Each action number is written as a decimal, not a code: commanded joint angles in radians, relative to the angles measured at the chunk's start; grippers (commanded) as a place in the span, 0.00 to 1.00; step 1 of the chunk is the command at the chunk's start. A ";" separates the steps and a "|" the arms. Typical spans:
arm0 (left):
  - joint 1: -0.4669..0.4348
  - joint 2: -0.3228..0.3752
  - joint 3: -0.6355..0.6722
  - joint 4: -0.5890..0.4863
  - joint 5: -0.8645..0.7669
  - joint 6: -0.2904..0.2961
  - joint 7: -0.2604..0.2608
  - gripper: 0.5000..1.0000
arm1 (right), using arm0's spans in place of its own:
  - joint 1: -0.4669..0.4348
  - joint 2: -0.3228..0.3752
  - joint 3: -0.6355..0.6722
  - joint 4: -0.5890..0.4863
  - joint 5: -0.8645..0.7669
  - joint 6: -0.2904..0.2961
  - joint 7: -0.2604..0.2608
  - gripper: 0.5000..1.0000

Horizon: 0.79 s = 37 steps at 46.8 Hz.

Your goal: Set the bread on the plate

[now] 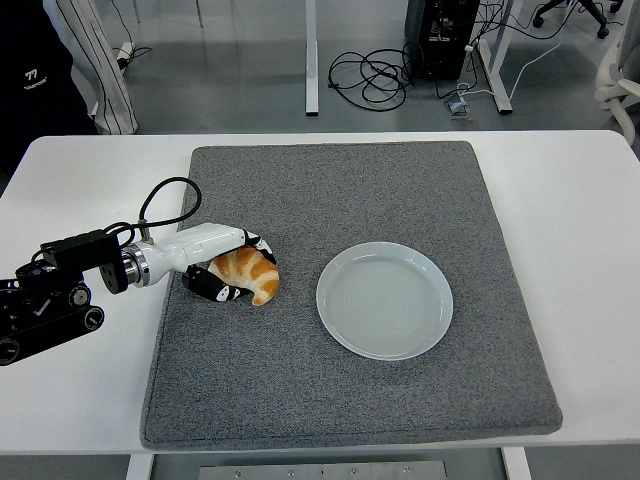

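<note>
Left hand (228, 268): mine, fingers curled around the bread (250, 274), gripping it. Bread: lying on grey mat (350, 400), left of the pale plate (385, 297), apart from it. Mat: on white tabletop (580, 250)

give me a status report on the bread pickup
Left robot hand closed around croissant on grey mat. Right arm out of view. Plate empty, path to it clear.
</note>
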 commanded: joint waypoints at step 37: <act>-0.148 0.109 -0.014 -0.018 -0.020 -0.008 -0.002 0.00 | -0.001 0.000 0.000 0.000 0.000 0.000 0.000 1.00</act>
